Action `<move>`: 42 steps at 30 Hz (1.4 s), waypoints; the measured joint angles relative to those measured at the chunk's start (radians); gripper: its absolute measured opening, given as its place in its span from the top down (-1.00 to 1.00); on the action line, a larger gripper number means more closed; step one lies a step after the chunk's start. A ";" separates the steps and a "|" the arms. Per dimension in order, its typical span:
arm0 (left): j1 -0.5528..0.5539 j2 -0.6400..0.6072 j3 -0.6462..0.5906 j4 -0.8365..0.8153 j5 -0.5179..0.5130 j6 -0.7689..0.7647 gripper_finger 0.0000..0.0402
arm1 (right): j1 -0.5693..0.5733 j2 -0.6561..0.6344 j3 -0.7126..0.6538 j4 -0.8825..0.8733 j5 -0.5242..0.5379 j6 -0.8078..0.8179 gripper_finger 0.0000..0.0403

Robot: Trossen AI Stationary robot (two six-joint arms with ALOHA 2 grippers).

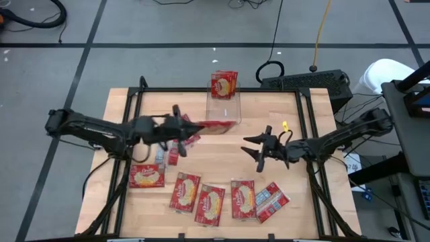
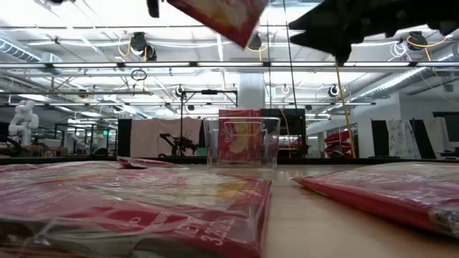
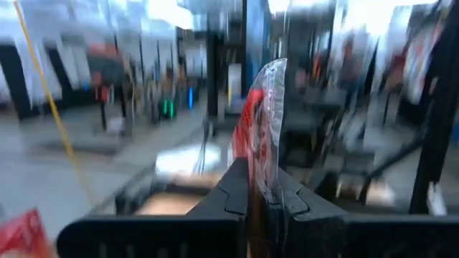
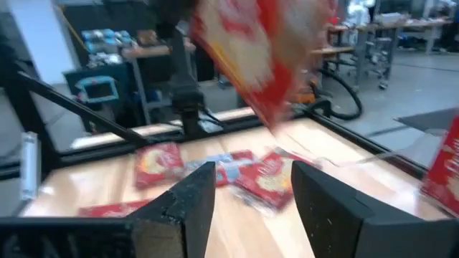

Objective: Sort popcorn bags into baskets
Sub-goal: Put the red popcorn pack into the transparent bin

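My left gripper (image 1: 187, 126) is shut on a red popcorn bag (image 1: 209, 126) and holds it in the air just beside the near left corner of the clear basket (image 1: 223, 111). Another popcorn bag (image 1: 224, 84) stands upright at the basket's far wall. Several more bags lie flat on the table, among them one at the left (image 1: 146, 176) and one near the front (image 1: 209, 204). My right gripper (image 1: 259, 149) hangs open above the table's right half, with nothing between its fingers (image 4: 188, 204). My left gripper pinches one end of the popcorn bag (image 3: 259, 188) between its two fingers, which reach in about level from the table's left. The bag (image 3: 264, 115) juts out past the fingertips, standing on edge, lifted clear of the table.
A small heap of bags (image 1: 176, 151) lies under my left arm. A row of bags (image 1: 242, 198) runs along the near edge, one showing a silvery-blue side (image 1: 271, 202). The table's metal frame (image 1: 306, 107) borders the board. Bare wood lies between the basket and my right gripper.
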 joint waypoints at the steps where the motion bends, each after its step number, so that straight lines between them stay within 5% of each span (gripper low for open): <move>1: -0.004 -0.005 -0.050 0.105 0.000 0.001 0.93 | -0.010 0.014 0.000 0.017 -0.007 -0.004 0.12; 10: -0.025 0.148 -0.348 0.978 0.035 0.075 0.86 | -0.169 0.209 0.008 0.498 -0.296 -0.042 0.12; 18: -0.025 0.249 -0.242 0.969 0.106 0.124 0.86 | -0.282 0.386 0.177 0.578 -0.477 -0.033 0.12; 28: -0.023 0.250 -0.222 0.978 0.135 0.153 0.85 | -0.301 0.395 0.203 0.680 -0.612 -0.050 0.17; 42: -0.020 0.250 -0.223 0.965 0.134 0.148 0.85 | -0.307 0.396 0.203 0.739 -0.632 -0.076 0.96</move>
